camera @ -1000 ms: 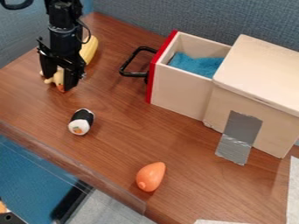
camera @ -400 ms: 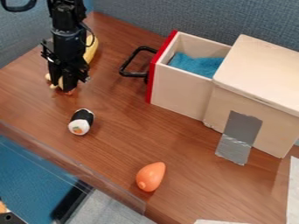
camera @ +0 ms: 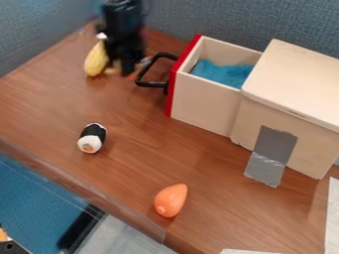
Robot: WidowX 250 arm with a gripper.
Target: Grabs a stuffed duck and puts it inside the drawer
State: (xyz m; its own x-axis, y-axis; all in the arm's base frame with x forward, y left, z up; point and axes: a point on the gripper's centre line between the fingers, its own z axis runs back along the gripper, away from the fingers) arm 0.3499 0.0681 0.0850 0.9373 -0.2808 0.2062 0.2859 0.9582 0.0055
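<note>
- I have the black two-finger gripper [camera: 124, 71] at the upper left of the camera view, pointing down, between the corn and the drawer handle. Blurred here.
- Jaws: closed down on the small pale-yellow stuffed duck [camera: 116, 66], parted only by its body. Exact gap I can't tell.
- Duck: low between the fingers, a bit of orange showing at its lower end. It's outside the drawer. Clearance over the table I can't tell.
- Yellow corn-cob-shaped toy [camera: 95, 60]: on the table, just left of the gripper in view, paler at its upper end.
- Light wooden drawer [camera: 203, 101] with a red front [camera: 175, 92]: pulled out, open at the top, blue fluffy cloth [camera: 224, 73] inside.
- Black bar handle [camera: 140, 81] on the red front, sticking out toward the gripper. They overlap in view; contact I can't tell.
- Light wooden cabinet [camera: 301, 77] around the drawer's back end, at the right. Silver-grey tape [camera: 273, 146] runs down its side onto the table.
- Black-and-white sushi-roll toy [camera: 91, 138]: on the table, lower left, well apart from the gripper.
- Smooth orange teardrop-shaped toy [camera: 171, 200]: on the table, near the front edge.
- All but the gripper and duck is on the brown wood-grain table [camera: 132, 149], blue-grey fabric panel [camera: 265, 22] behind.
</note>
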